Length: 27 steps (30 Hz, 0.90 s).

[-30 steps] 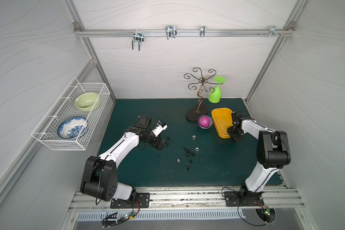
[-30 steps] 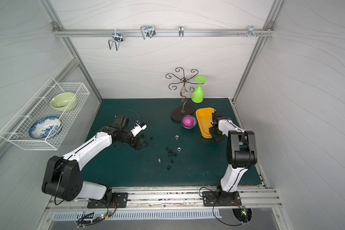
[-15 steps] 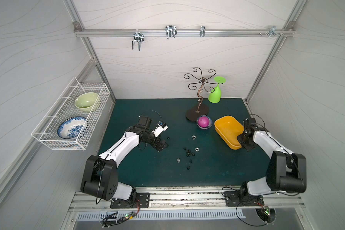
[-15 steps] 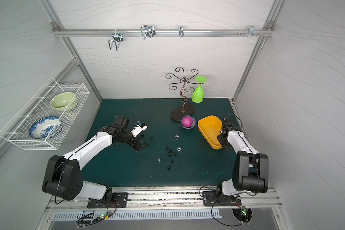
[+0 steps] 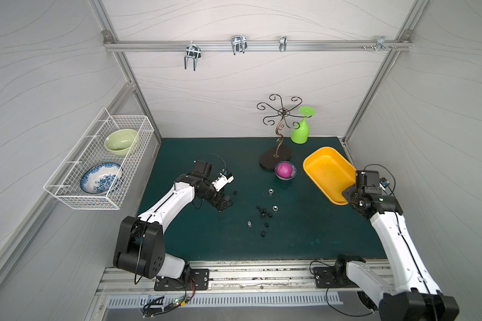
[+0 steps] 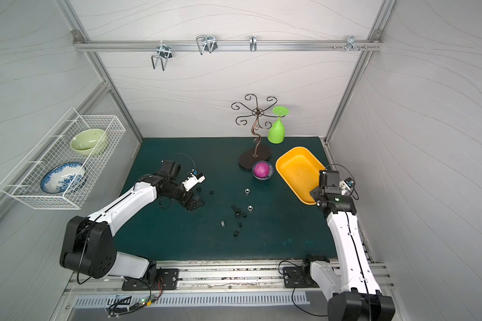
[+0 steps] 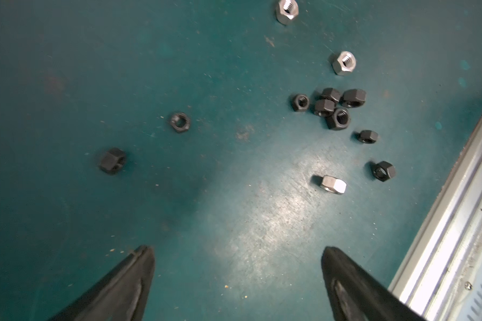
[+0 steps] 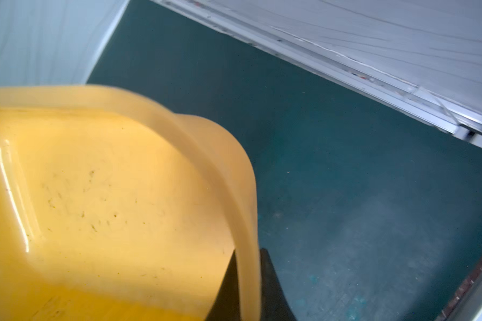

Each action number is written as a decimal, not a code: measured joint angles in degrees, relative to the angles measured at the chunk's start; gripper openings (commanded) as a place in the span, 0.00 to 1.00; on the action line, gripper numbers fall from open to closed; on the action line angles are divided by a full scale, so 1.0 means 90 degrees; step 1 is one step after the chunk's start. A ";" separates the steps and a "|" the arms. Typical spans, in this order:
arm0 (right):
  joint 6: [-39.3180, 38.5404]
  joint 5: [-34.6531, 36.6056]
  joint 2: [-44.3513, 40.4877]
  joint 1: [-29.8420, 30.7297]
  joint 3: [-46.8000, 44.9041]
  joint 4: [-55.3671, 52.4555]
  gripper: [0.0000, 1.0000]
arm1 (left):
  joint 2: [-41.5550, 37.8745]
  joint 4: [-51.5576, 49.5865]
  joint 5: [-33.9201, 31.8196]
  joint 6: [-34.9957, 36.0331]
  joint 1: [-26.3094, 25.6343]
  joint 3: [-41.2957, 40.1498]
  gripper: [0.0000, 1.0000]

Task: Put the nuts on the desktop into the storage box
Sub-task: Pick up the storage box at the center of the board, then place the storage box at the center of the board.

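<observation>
Several small nuts [image 5: 263, 212] [image 6: 238, 212] [image 7: 331, 107], mostly black with three silver ones, lie scattered on the dark teal desktop [image 5: 206, 236] near its middle. My left gripper [image 5: 224, 201] [image 6: 195, 203] [image 7: 235, 250] hangs open just left of them, with nothing between its fingers. The yellow storage box [image 5: 327, 172] [image 6: 298, 172] [image 8: 95, 194] sits at the right, turned at an angle. My right gripper [image 5: 347, 194] [image 6: 315, 194] [image 8: 248, 253] is shut on the rim at its near corner, one finger inside and one outside. No nuts show inside the box.
A small bowl with a pink ball [image 5: 285, 170] stands between the nuts and the box. Behind it are a dark metal stand [image 5: 276, 158] and an upturned green goblet [image 5: 301, 133]. A white wire basket [image 5: 100, 161] hangs on the left wall. A grey rail [image 5: 248, 278] runs along the front.
My right gripper has closed on the box's rim, and the arm has swung out to the right, turning and shifting the box. The left arm has stayed put.
</observation>
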 measured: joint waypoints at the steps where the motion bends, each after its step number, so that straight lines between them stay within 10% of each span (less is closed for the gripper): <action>1: -0.0194 0.0015 0.0005 0.0306 0.0092 0.0046 0.00 | 0.0002 -0.0138 -0.0056 -0.0017 0.0029 0.0163 0.98; 15: -0.2076 0.0202 0.2028 0.3410 0.1494 0.1129 0.00 | -0.0306 -0.1749 -0.0015 -0.0199 0.1438 0.1987 0.98; 27: -0.2399 0.0335 0.4447 0.4078 0.3106 0.1965 0.00 | -0.0886 -0.2149 0.0153 -0.0765 0.2147 0.1460 0.99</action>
